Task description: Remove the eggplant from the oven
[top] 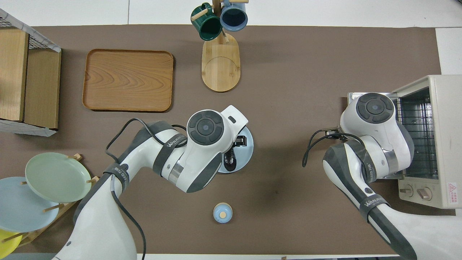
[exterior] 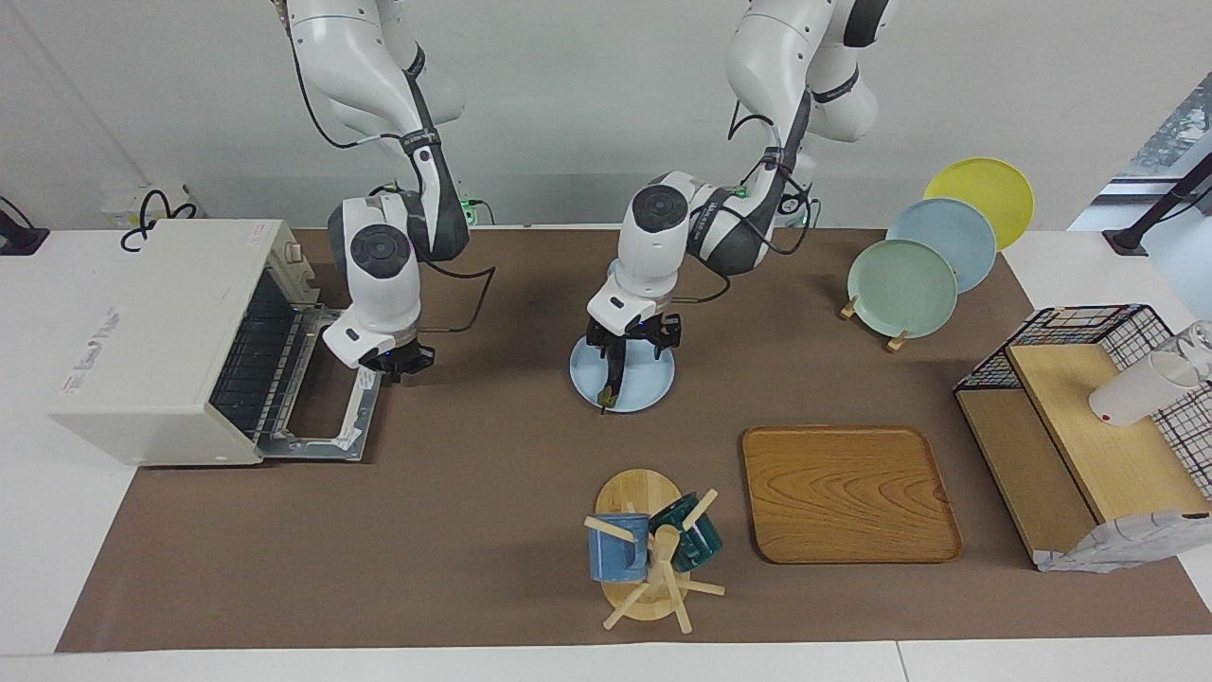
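The white oven point(exterior: 151, 332) stands at the right arm's end of the table, its door point(exterior: 322, 440) folded down flat and its wire rack bare; it also shows in the overhead view point(top: 440, 108). The dark purple eggplant point(exterior: 611, 384) lies under my left gripper point(exterior: 617, 365), which is open. Its greenish tip touches a pale blue plate point(exterior: 653, 384) at mid-table. In the overhead view the eggplant point(top: 230, 160) shows over that plate point(top: 248, 144), partly under the left hand. My right gripper point(exterior: 402, 362) hovers low over the open door's outer edge.
A wooden tray point(exterior: 847, 493) and a mug tree point(exterior: 644, 549) with two mugs lie farther from the robots than the plate. A small blue lidded jar point(top: 222, 212) sits nearer. A rack of plates point(exterior: 904, 289) and a wire-mesh shelf point(exterior: 1089, 426) stand at the left arm's end.
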Robot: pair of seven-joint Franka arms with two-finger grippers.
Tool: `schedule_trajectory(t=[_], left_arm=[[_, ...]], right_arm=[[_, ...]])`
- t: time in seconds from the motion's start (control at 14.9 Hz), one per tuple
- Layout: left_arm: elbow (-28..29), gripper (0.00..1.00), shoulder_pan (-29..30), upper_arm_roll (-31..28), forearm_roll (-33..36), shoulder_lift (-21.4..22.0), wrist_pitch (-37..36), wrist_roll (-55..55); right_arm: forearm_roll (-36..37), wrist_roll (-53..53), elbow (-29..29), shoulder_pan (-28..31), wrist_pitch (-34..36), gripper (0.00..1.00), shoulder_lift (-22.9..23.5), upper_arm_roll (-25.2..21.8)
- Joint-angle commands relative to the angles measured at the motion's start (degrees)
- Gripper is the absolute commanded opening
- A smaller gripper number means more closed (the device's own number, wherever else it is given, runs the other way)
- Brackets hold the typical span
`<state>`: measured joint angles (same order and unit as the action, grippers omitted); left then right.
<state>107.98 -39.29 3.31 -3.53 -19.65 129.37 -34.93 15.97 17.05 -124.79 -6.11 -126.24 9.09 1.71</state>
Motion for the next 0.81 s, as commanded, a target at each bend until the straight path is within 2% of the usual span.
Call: schedule_trajectory(t=[0.0,0.27,0.47,0.74], left_arm=[[3.2,1.0,-0.6,-1.0,-0.6,0.8,2.8,0.2],[5.1,1.0,-2.1,-1.0,-0.6,0.9,4.9,0.2],[5.1,0.92,-2.1,-1.0,-0.6,0.9,4.9,0.2],[5.1,0.64,-2.4,-0.9,-0.6,1.0,4.6,-0.2]], right_arm=[[1.4,-0.9,-2.2,2.8,-2.1,0.0,-1.4,0.8],[1.4,-1.9,-3.4,3.1,-2.4,0.0,-1.7,0.8],[1.4,-2.3,-4.6,4.8,-5.7,0.0,-1.8,0.8],[4.9,-4.7,-3.0,4.8,-3.3,0.0,-1.6,0.8]])
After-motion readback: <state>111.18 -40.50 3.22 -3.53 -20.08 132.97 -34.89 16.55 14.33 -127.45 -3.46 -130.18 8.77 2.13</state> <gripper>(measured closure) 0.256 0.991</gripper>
